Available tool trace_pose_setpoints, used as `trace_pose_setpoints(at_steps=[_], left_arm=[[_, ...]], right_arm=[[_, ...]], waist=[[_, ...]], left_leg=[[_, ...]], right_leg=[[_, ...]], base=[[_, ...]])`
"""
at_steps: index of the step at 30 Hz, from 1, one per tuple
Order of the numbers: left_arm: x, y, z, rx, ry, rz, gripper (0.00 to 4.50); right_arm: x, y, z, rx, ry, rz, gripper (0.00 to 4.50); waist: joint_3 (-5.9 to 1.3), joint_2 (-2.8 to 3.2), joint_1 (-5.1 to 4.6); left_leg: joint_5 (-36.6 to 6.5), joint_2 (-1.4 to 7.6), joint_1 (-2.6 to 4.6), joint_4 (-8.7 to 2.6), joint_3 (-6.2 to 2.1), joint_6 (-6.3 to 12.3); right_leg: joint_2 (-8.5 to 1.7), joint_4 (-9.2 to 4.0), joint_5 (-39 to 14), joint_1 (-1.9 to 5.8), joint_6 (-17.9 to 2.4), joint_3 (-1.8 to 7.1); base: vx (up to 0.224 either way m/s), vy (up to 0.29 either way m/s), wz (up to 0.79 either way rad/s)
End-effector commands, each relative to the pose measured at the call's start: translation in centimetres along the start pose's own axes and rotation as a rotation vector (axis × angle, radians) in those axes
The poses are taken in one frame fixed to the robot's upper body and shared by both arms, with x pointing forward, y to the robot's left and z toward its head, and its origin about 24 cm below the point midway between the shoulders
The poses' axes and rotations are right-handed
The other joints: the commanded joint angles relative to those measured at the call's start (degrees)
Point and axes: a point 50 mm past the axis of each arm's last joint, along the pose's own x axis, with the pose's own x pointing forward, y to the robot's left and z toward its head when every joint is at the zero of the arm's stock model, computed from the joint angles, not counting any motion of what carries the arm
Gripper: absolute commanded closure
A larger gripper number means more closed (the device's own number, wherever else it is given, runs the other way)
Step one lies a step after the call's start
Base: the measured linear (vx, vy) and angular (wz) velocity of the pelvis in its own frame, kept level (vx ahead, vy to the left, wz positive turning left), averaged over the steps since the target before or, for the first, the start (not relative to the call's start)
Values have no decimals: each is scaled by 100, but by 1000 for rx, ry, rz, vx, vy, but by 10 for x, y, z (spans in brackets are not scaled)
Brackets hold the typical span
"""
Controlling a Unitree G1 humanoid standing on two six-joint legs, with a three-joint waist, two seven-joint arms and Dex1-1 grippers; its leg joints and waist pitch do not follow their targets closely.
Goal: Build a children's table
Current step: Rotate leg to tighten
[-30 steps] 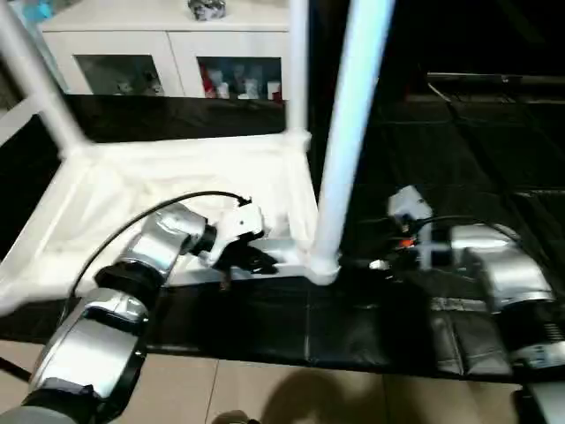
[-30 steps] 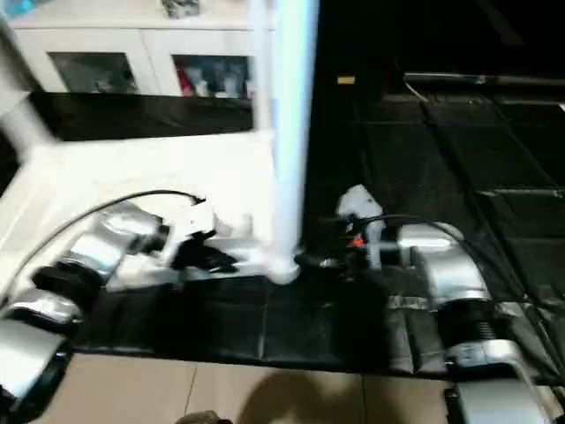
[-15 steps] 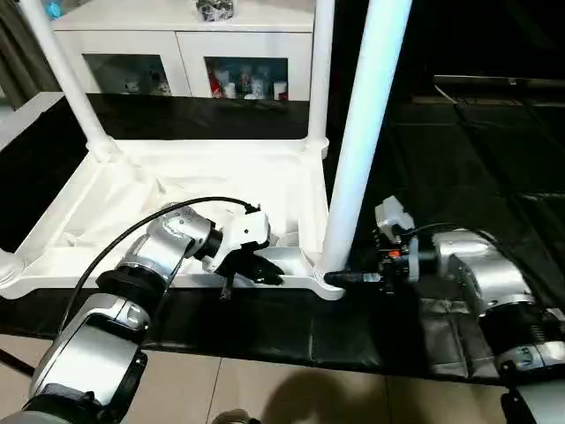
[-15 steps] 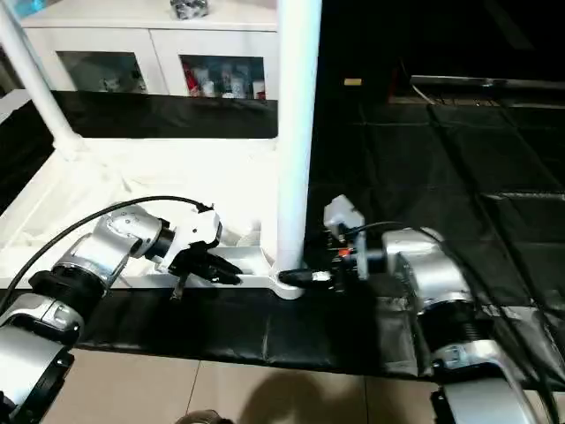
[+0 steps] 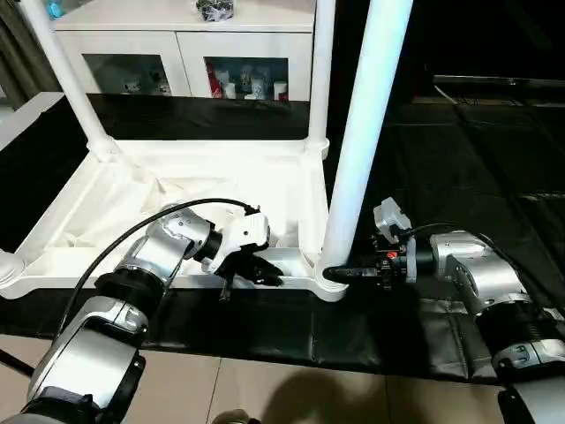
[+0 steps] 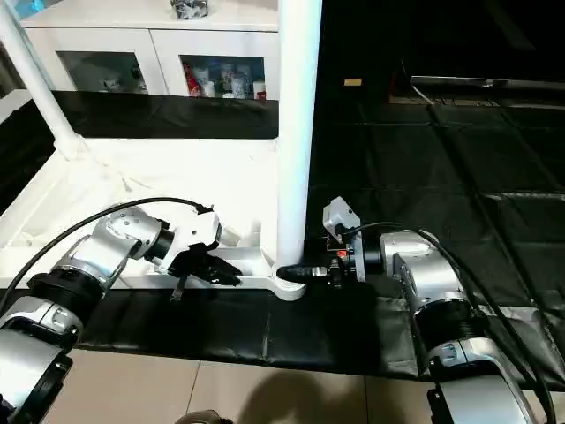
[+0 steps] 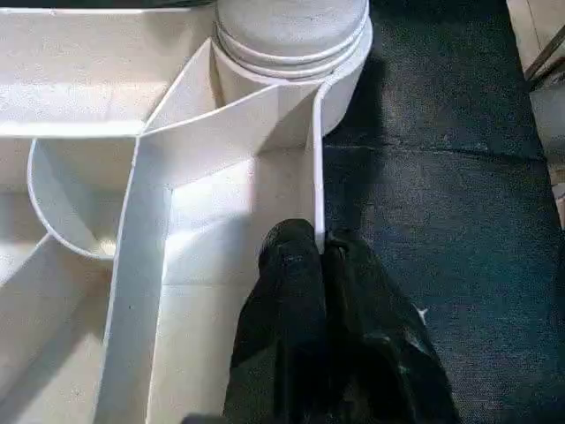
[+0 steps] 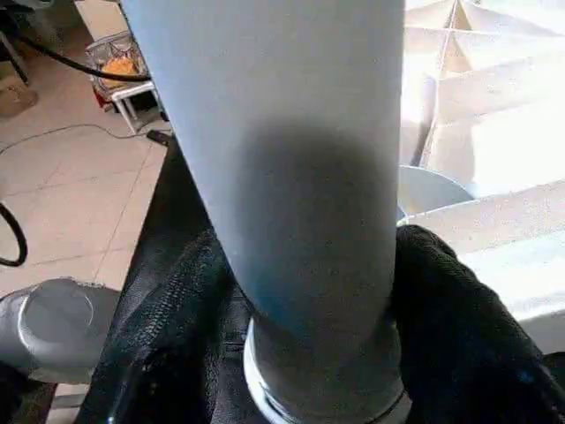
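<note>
Upside down on a black quilted mat [image 5: 459, 168], the children's table [image 5: 177, 190] shows its glossy white plastic underside, thin straight ribs crossing it and a curved rib near the corner. Round, smooth, slightly tapered legs stand up from the corner sockets, their upper ends cut off by the frame. The left tool [image 5: 256, 269] is pinched tight on the thin upright rim at the near edge, just left of the near right leg [image 6: 296, 132]. The right tool [image 6: 309, 272] reaches in from the right with its black fabric-textured fingers [image 8: 459, 336] either side of that leg's base, at the ringed collar; whether they press on it is hard to make out. Beyond stands a white cabinet [image 5: 177, 44] with glass fronts.
</note>
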Motion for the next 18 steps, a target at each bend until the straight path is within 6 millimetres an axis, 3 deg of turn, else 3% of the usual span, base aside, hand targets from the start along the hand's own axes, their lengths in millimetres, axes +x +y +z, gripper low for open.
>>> trace_pose_setpoints(at_steps=[1, 6, 7, 9, 13, 15, 17, 18], left_arm=[[1, 0, 3, 18, 9, -6, 450], [4, 3, 5, 0, -7, 21, 450], [6, 4, 7, -19, -21, 41, 450], [9, 8, 10, -47, -43, 74, 450], [17, 16, 19, -110, -73, 163, 450], [26, 26, 28, -172, -108, 268, 450], [30, 28, 32, -196, -123, 298, 450], [36, 32, 38, -223, -143, 340, 450]], right_arm=[[5, 1, 4, -11, -10, 38, 209], [8, 6, 0, 3, -21, 52, 242], [10, 8, -3, 15, -37, 29, 244], [16, 9, -6, 61, -63, -33, 246], [31, 7, -12, 98, -66, -191, 248], [48, 3, -15, 157, -52, -343, 249], [55, 1, -14, 171, -48, -394, 251], [64, -2, -13, 190, -47, -461, 251]], waist=[[-448, -49, -10], [-454, -68, -5], [-454, -103, -9], [-436, -87, 6], [-375, -85, -48], [-333, -12, -127], [-283, -36, -221], [-251, 9, -293]], left_leg=[[-547, 479, 106, -361, -193, 534], [-494, 478, 110, -354, -188, 559], [-489, 478, 111, -356, -182, 568], [-497, 499, 126, -367, -191, 559], [-892, 449, 143, -398, -184, 315], [-1207, 422, 165, -441, -212, 106], [-1626, 389, 235, -456, -224, -10], [-1940, 364, 303, -448, -237, -62]], right_leg=[[-630, -358, -870, 336, -929, 446], [-628, -344, -771, 336, -954, 449], [-626, -349, -780, 338, -947, 450], [-636, -358, -880, 324, -938, 460], [-631, -503, -1814, 308, -667, 446], [-616, -583, -2370, 303, -509, 427], [-618, -692, -2906, 286, -355, 373], [-622, -765, -3306, 274, -243, 315]], base=[[0, 0, 0], [0, 0, 0], [0, 0, 0], [0, 0, 0], [0, 0, 0], [0, 0, 0], [0, 0, 0], [0, 0, 0]])
